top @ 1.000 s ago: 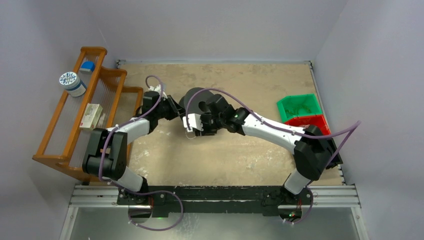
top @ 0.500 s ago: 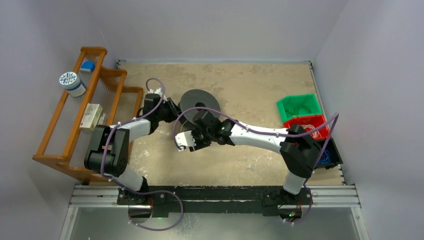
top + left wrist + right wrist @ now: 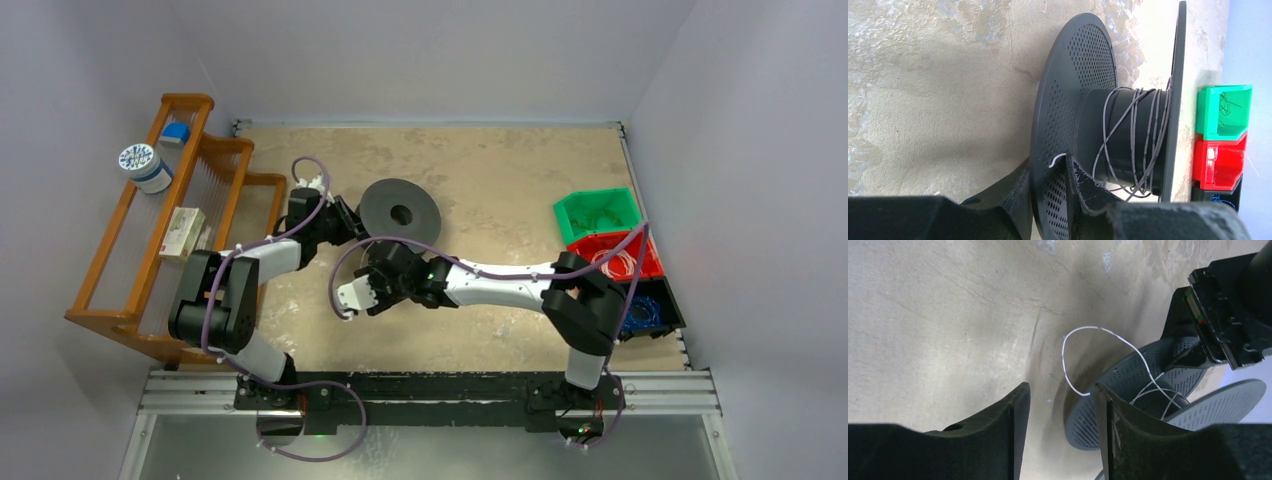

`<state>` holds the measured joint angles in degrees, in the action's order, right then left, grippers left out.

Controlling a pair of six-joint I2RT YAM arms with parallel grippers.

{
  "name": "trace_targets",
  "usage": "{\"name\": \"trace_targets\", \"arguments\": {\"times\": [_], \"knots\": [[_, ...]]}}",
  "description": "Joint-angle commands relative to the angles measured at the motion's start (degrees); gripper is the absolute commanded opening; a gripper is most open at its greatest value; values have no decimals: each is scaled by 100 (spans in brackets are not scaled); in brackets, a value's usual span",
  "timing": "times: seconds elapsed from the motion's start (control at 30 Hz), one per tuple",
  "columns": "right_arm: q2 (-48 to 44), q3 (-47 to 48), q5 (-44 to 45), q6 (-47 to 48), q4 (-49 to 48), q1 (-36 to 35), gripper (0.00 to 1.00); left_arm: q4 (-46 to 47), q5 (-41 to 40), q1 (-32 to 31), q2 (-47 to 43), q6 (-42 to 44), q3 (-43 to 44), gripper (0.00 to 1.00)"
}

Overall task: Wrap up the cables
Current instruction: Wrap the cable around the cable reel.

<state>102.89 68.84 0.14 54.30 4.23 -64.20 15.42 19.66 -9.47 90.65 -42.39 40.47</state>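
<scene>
Several loose, crossing turns of thin whitish cable [image 3: 1135, 135] sit on the hub of the black perforated plastic spool [image 3: 1058, 90].

Left gripper [image 3: 1049, 170]: fingers closed on the spool's near flange, one on each side. A short white cable end pokes out right at those fingertips.

Right gripper [image 3: 1060, 390]: fingers apart, nothing between them. Just beyond its fingertips a free tail [image 3: 1093, 328] of the cable curls over the table and runs back to the hub.

Judgement: winding is partly done. The tail is slack and not yet on the hub, and the turns look untidy. More whitish loops lie in the red plastic bin [image 3: 612, 240], well apart from both sets of fingers, possibly later work.
</scene>
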Motion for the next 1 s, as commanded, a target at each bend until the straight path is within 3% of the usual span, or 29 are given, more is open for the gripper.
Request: {"name": "trace_targets", "arguments": {"times": [0.0,0.47,0.6,0.97], "knots": [[265,88,343,218,-330,-48,53,196,-200,33,-100,198,-48,23],[856,272,780,274,-853,-65,53,251,-175,42,-139,193,-99,21],[558,305,105,269,-549,-61,52,260,-166,51,-144,187,-105,21],[533,735,-579,254,144,-34,49,288,-130,55,-212,187,-126,20]]}}
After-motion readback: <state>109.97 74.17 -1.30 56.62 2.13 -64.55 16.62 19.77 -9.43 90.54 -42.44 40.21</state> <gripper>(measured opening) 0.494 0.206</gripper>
